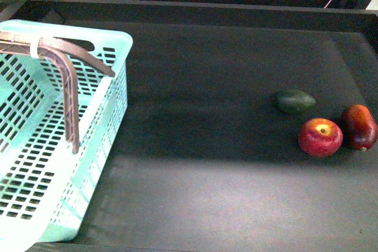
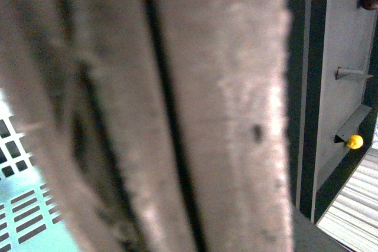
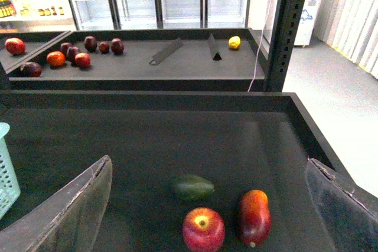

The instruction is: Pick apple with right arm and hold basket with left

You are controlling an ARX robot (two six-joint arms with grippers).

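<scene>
Outside the basket [image 1: 77, 29], the apple [image 1: 320, 137].

Near left corner of worktop [image 1: 195, 116]: basket [image 1: 117, 41], running past worktop's left edge in front view. Over basket's inside: handle [image 1: 71, 87], swung across its top. Near right edge, well apart from basket: apple [image 1: 320, 137]. Just right of apple, closer to right edge: elongated fruit [image 1: 359, 126]. Just behind apple, slightly left: oval fruit [image 1: 295, 101]. Behind far edge: second worktop [image 3: 177, 66], fruit cluster [image 3: 71, 54] at its left end.
</scene>
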